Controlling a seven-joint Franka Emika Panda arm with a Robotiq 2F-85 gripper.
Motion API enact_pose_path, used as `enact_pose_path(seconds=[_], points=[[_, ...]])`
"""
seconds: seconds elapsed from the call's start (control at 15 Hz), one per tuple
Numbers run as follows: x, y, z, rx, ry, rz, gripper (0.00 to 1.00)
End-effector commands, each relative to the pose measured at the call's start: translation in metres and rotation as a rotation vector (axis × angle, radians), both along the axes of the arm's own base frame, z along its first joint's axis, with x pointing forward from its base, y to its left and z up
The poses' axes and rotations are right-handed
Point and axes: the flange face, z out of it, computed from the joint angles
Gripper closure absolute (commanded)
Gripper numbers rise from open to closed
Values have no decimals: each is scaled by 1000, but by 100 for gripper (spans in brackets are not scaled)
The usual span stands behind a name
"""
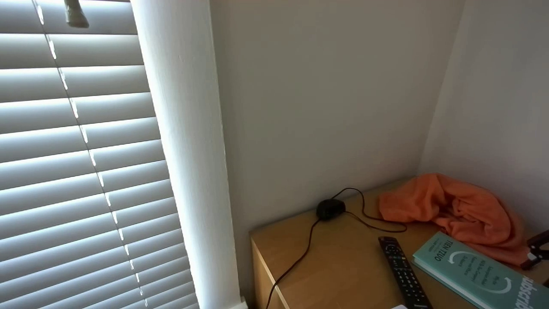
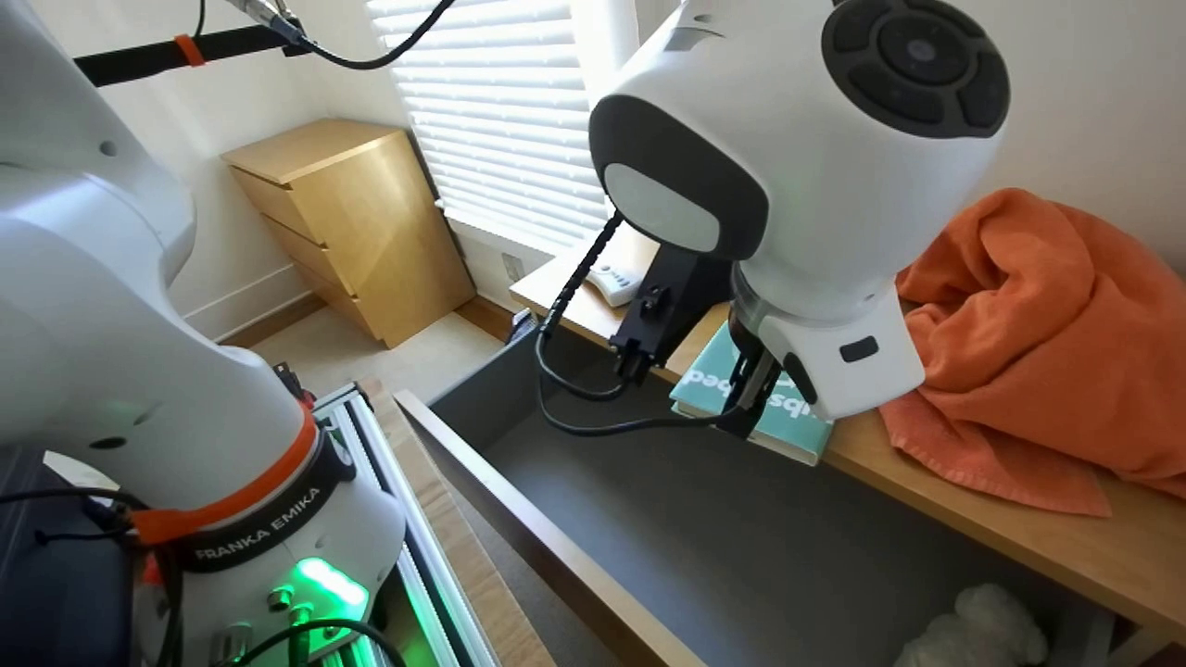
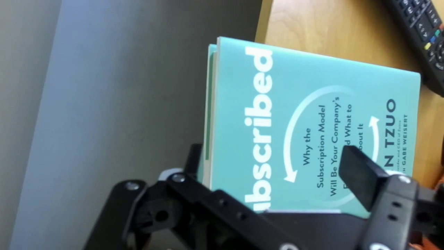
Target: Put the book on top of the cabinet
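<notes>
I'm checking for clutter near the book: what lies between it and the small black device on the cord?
In an exterior view, the black remote lies between the book and the small black device; part of the cord's loop does too.

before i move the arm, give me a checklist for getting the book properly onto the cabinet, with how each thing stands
1. Gripper open: ok, its jaws are wide apart.
2. Book fully on the cabinet: not ok, one edge juts out over the drawer.
3. Drawer shut below that edge: not ok, it stands open.
4. Fingers clear of the book: cannot tell; one shows over the cover, the other past the jutting edge.
5. Remote not under the book: ok, it lies beside it.
6. Towel clear of the gripper: cannot tell, they overlap in an exterior view.
</notes>
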Motion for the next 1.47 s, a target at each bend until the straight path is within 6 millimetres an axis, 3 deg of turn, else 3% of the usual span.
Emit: enact_pose_path(seconds=[0.0,0.73,1.4], points=[[3,2,19,-56,20,-12,0],[35,47,120,-354,189,-17,0],[40,76,165,-436,199,-7,0]])
